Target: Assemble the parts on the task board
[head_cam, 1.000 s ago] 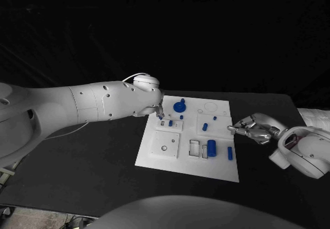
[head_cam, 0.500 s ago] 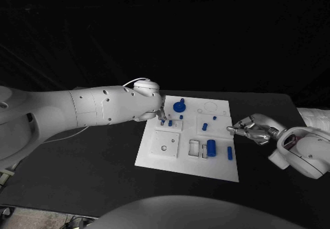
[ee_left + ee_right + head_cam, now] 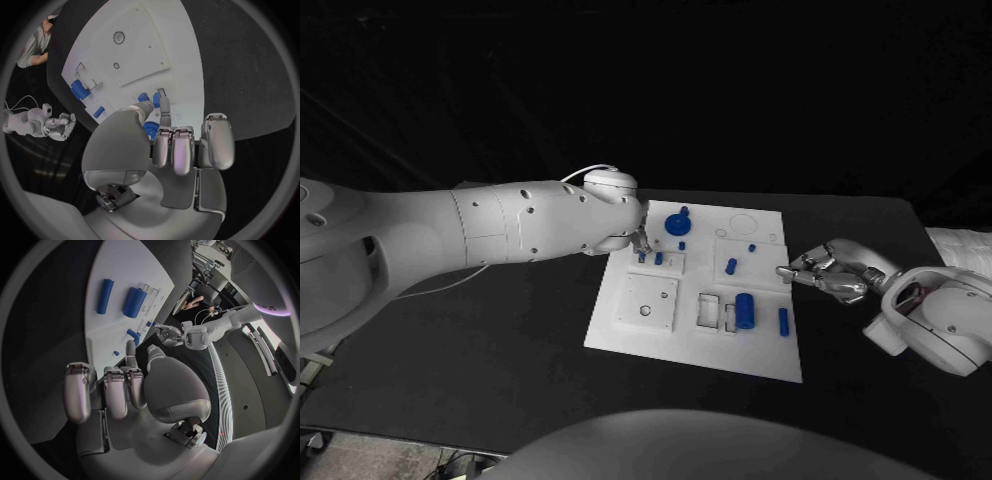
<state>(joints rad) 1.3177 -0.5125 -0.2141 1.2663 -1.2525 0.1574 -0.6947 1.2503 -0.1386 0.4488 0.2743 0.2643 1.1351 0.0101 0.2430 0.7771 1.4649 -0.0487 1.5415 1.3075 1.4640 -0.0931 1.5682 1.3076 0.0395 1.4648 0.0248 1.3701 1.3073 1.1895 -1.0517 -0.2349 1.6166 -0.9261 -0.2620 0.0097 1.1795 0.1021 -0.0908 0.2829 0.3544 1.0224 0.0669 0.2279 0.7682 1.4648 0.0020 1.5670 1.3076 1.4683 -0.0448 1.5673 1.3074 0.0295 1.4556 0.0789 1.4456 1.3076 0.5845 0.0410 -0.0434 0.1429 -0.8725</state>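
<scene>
The left hand is down over the board's far-left corner, fingertips right at the little recessed block where a couple of short blue pegs stand. In the left wrist view one finger reaches out toward the pegs with the rest curled back, and something blue sits tucked under the thumb. Whether it's actually pinching a part or just hovering over one, can't tell.

The right hand hangs just off the board's right edge, fingers loosely curled, nothing in them that shows. It's near the board but not touching it.

Rest of the parts: a round knob near the far edge, a peg mid-board, a fat cylinder and a slim bar lying toward the near-right corner, next to two empty slots.

Looks like the left hand is mid-insertion at that corner block. The worry is that the pegs are tiny and packed close, so a finger coming in slightly off could knock over the neighbour or jam the part crooked in its hole. The board also isn't visibly clamped and the right hand isn't bracing it, so a hard push at a corner could skid or tip it. And the left fingertips partly cover that corner in the head view, though the block and its pegs still show from above.
</scene>
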